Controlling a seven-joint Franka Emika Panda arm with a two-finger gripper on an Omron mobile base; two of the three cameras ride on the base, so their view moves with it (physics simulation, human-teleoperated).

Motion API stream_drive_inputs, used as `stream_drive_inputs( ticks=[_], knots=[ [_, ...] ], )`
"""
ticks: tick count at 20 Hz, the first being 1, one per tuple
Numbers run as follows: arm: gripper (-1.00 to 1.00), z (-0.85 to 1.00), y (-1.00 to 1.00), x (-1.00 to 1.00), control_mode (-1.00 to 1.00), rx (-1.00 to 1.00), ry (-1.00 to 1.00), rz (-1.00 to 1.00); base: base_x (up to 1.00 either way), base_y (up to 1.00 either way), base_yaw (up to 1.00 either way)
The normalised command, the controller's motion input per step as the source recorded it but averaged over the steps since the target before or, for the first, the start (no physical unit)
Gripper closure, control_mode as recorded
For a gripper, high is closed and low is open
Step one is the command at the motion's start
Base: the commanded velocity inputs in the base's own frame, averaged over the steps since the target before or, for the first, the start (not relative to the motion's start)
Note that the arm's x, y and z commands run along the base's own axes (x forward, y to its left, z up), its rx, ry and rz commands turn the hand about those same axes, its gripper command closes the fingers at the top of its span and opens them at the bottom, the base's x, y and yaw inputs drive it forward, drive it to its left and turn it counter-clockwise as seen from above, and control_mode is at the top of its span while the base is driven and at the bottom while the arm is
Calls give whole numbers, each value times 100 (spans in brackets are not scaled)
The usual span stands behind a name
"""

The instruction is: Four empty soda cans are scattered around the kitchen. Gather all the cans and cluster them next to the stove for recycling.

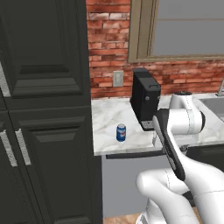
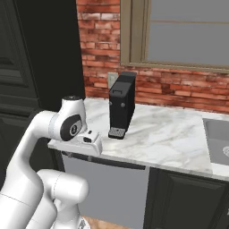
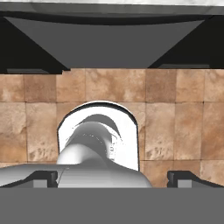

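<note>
One blue soda can (image 1: 120,132) with a red-white label and silver top stands upright on the marble counter (image 1: 105,118), close to its front edge. My arm is folded in front of the counter, with the hand (image 2: 91,140) just above the level of the counter's front edge, to the right of the can. In the hand view my gripper (image 3: 113,178) points down at the tiled floor. Its fingertips (image 3: 43,177) stand far apart, open, with nothing between them. The stove is out of view.
A black coffee machine (image 1: 145,98) (image 2: 121,103) stands on the counter against the brick wall. Tall dark cabinets (image 1: 43,109) rise at the left. A sink (image 2: 218,136) lies to the right. A grey panel (image 2: 105,185) sits under the counter.
</note>
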Motion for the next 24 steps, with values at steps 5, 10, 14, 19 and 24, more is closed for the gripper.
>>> stream_drive_inputs(
  ticks=[5, 10, 14, 19, 24],
  knots=[
    [-100, 0, 0, 0, 100, 0, 0, 0, 24, 6, -10],
    [-100, 0, 0, 0, 100, 0, 0, 0, 32, 9, -11],
    [-100, 0, 0, 0, 100, 0, 0, 0, 26, 6, -9],
    [-100, 0, 0, 0, 100, 0, 0, 0, 46, 8, -6],
    [-100, 0, 0, 0, 100, 0, 0, 0, 67, 1, -1]
  ],
)
